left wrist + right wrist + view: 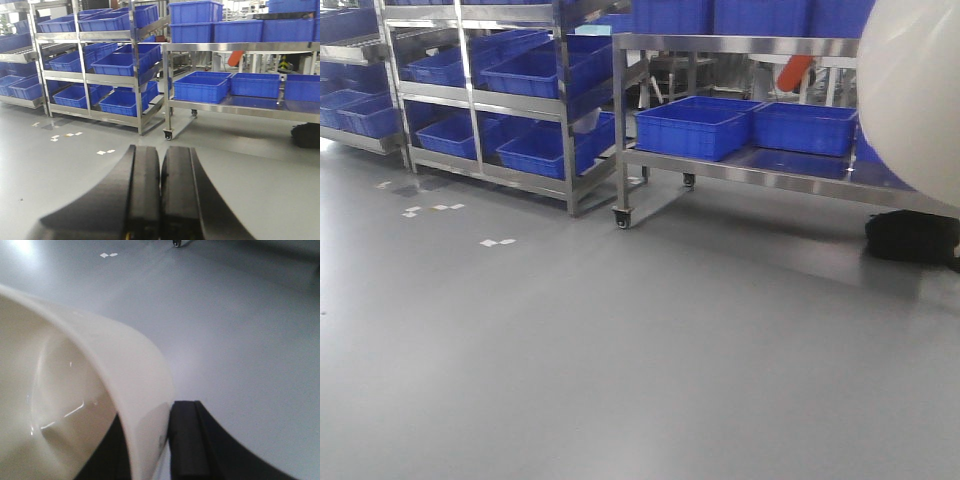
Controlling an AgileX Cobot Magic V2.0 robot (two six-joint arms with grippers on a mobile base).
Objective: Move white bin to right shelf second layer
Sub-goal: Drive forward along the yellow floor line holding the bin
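The white bin (910, 90) hangs in the air at the right edge of the front view, a cream rounded tub cut off by the frame. In the right wrist view its wall (100, 350) runs between the black fingers of my right gripper (150, 412), which is shut on the rim, one finger inside the bin and one outside. My left gripper (161, 150) is shut with nothing in it, its pads pressed together above the grey floor. Among the steel racks (565, 110) I cannot tell which level is the right shelf second layer.
The racks at the back left hold several blue crates (535, 70). A steel table on casters (740, 165) at the back right carries more blue crates (695, 125). A black bag (912, 237) lies on the floor under it. White tape marks (497, 242) dot the grey floor.
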